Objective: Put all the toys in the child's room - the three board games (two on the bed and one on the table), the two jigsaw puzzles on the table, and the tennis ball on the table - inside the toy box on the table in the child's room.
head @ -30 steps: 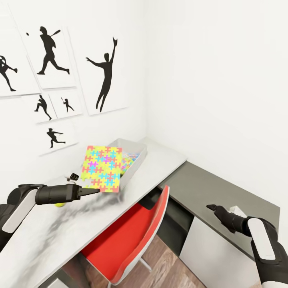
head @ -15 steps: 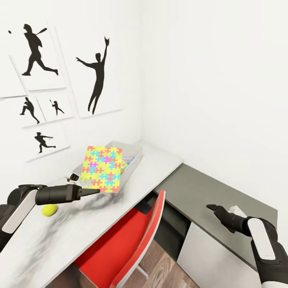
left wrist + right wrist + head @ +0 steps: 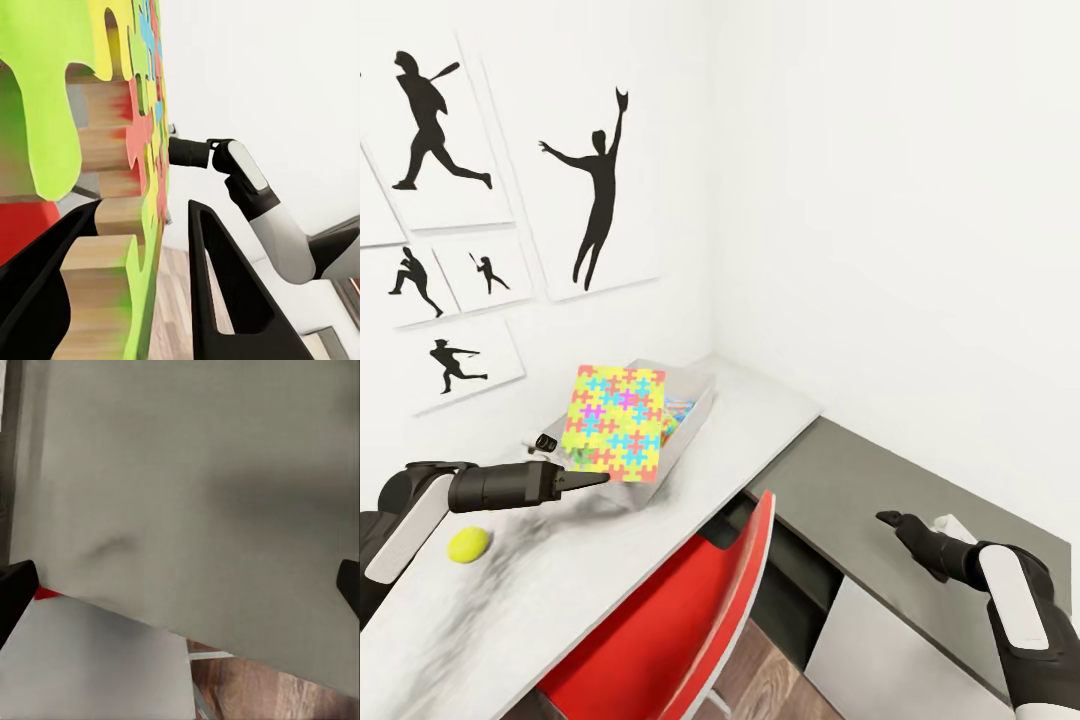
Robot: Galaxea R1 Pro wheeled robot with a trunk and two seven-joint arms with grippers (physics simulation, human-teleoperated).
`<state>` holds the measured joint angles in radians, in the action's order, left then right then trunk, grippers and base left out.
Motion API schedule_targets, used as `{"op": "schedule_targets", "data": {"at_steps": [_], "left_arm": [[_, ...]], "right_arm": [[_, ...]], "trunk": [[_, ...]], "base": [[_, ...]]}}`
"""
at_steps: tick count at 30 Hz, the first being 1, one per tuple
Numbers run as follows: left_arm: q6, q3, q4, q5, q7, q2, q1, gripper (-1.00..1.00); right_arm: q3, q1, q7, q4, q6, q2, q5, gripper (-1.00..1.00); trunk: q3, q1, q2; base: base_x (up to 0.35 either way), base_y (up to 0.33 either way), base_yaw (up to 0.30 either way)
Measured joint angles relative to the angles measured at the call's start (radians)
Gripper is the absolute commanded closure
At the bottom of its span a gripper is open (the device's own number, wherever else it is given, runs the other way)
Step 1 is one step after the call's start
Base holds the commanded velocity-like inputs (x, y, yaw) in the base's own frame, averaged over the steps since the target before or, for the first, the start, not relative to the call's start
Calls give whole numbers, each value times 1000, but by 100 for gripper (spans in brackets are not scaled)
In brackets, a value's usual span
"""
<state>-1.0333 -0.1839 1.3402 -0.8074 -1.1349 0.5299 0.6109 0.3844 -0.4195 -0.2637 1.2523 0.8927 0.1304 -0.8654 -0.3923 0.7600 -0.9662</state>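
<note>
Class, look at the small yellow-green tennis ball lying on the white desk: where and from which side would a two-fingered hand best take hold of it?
Grip the small yellow-green tennis ball across its widest middle, coming straight down from above. It is round, so any lower or off-centre pinch would likely squeeze it out, and it sits free on the white desk.

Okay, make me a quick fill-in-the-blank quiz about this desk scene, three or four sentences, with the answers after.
1. The left end effector holds a jigsaw puzzle by its lower ____.
2. The tennis ball lies on the white ____.
3. The chair tucked under the table is coloured ____.
4. The right end effector hovers over the dark ____ side desk.

Answers: edge; table; red; grey
</note>
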Motion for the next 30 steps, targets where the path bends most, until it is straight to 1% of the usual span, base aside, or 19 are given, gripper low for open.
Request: {"op": "schedule_targets", "data": {"at_steps": [7,14,23,30], "left_arm": [[1,0,0,0,0,0,0,100],[1,0,-1,0,0,0,0,100],[1,1,0,0,0,0,0,100],[1,1,-1,0,0,0,0,100]], "right_arm": [[0,0,0,0,0,0,0,-100],[0,0,0,0,0,-1,1,-100],[-7,0,0,0,0,-1,2,-100],[-15,0,0,0,0,-2,3,-100]], "trunk": [[0,0,0],[0,0,0],[0,0,0],[0,0,0]], "base": [[127,-67,0],[78,-10,10],[101,-37,225],[114,-56,41]]}}
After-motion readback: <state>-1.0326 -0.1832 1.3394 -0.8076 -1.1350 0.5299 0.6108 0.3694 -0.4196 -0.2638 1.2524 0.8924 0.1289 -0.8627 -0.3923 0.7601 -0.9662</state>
